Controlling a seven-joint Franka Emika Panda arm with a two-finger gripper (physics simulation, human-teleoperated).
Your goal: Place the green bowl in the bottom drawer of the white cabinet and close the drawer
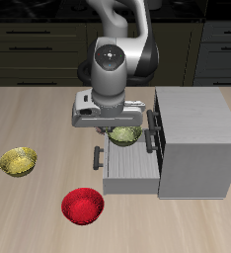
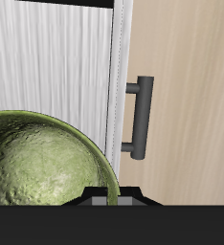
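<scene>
Over the pulled-out bottom drawer [image 1: 132, 170] of the white cabinet [image 1: 196, 143], my gripper [image 1: 115, 131] pinches the green bowl [image 1: 126, 135] by its rim, held above the tray so it can drop inside.

Glossy, mottled glaze inside the green bowl [image 2: 42, 163]; matt grey bottom drawer [image 1: 129, 170]; pale wood-grain table [image 1: 29, 119].

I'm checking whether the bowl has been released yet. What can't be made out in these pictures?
- Gripper: the exterior view hides its fingers behind the arm's wrist; the wrist view shows them shut on the bowl's rim.
- Green bowl: cut off by the wrist view's edges; it is still held above the bottom drawer floor.
- White cabinet: insides of the shut upper drawers hidden.
</scene>
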